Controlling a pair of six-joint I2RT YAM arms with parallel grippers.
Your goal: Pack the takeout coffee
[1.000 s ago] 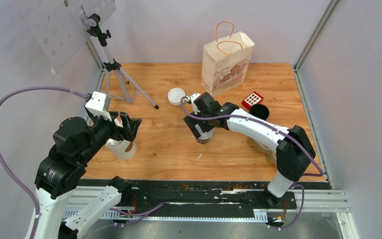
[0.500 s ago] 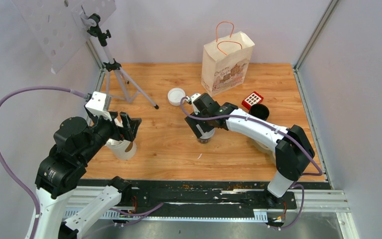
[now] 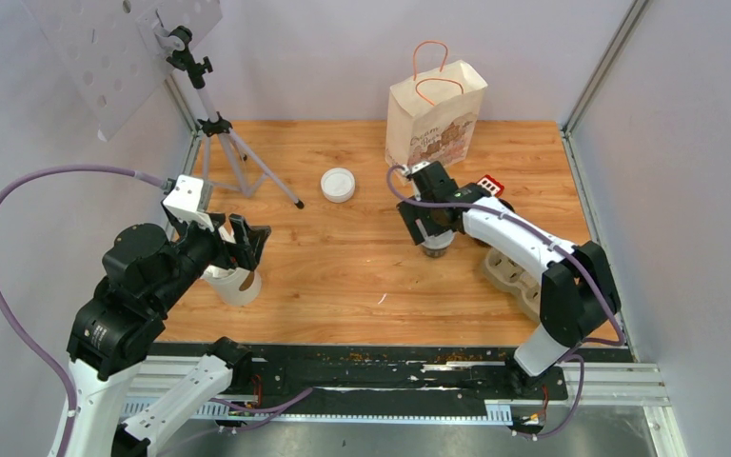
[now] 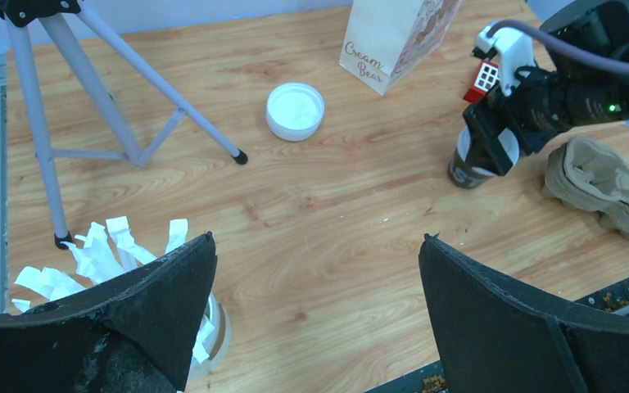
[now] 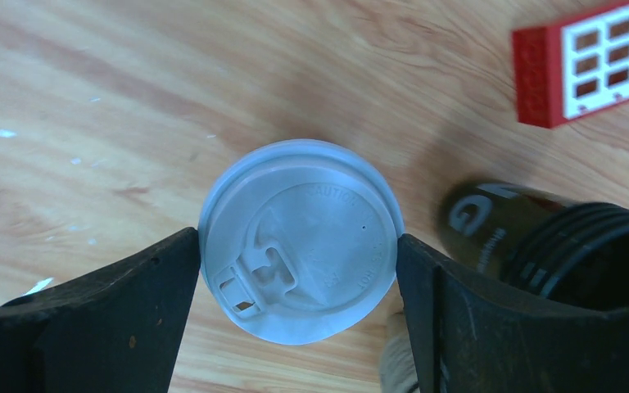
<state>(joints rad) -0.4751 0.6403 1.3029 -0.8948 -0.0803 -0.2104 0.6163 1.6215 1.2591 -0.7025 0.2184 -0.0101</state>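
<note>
One takeout coffee cup (image 3: pixel 433 248), dark-sided with a white sip lid (image 5: pixel 299 237), stands upright right of the table's centre, in front of the paper bag (image 3: pixel 435 119). My right gripper (image 5: pixel 299 250) is shut on it, one finger pressed against each side of the lid. The left wrist view shows the same cup (image 4: pixel 475 166) low over the wood; whether it touches the table I cannot tell. My left gripper (image 4: pixel 315 237) hangs open at the left with only bare wood between its fingers, just above a pale lidless cup (image 3: pixel 233 284) holding white paper strips.
A loose white lid (image 3: pixel 338 184) lies mid-table. A red gridded block (image 5: pixel 590 57) and a dark open-topped cup (image 5: pixel 540 246) sit close to the held cup's right. A cardboard cup carrier (image 3: pixel 514 271) lies at the right edge. A tripod (image 3: pixel 233 152) stands at the back left.
My right gripper closed on the coffee cup and carried it from the table's centre to the right and slightly back, toward the bag. The left arm has not moved.
</note>
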